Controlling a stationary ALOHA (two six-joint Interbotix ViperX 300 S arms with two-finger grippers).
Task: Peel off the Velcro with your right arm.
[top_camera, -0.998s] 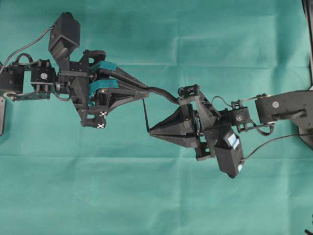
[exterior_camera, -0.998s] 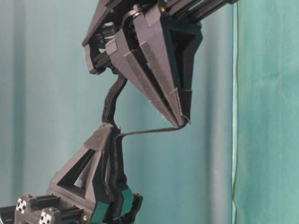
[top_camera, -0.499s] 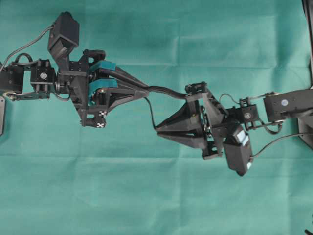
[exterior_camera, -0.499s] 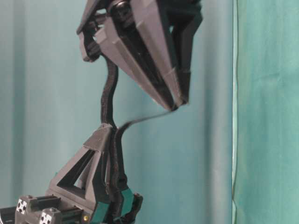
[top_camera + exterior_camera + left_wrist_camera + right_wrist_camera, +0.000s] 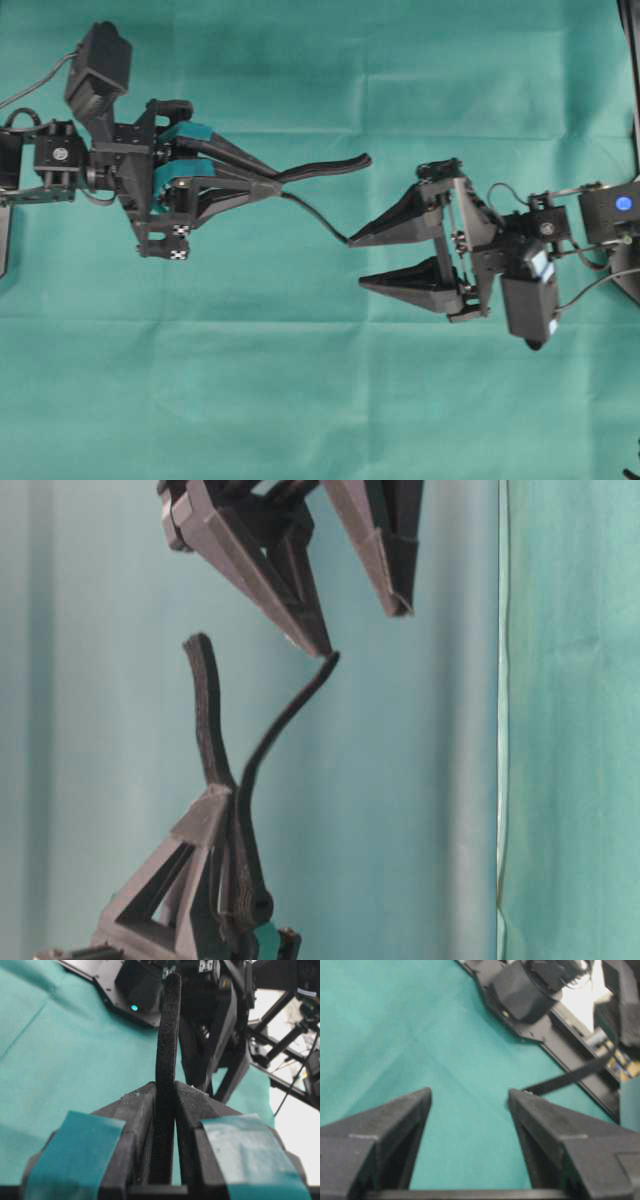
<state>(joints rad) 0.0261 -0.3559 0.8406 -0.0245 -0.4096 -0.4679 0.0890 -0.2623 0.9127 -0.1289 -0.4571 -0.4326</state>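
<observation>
A teal-green cloth-covered table (image 5: 330,400) carries the whole scene, and above it the black left arm's gripper with teal-taped fingers (image 5: 268,182) serves as the landmark. Its jaws are clamped on the root of the Velcro (image 5: 325,168), a thin black two-layer strap. To the right of the landmark, the right arm's gripper with plain dark-grey pointed fingers (image 5: 353,262) has its jaws spread apart and holds nothing. The strap's long axis runs outward from the landmark toward the right gripper. The layers fork: the thicker fuzzy one points straight out, and the thin one (image 5: 315,214) curves away with its free tip touching or just beside one right fingertip. The risk seems to be that the limp thin layer sags back and re-sticks, or snags that fingertip.
</observation>
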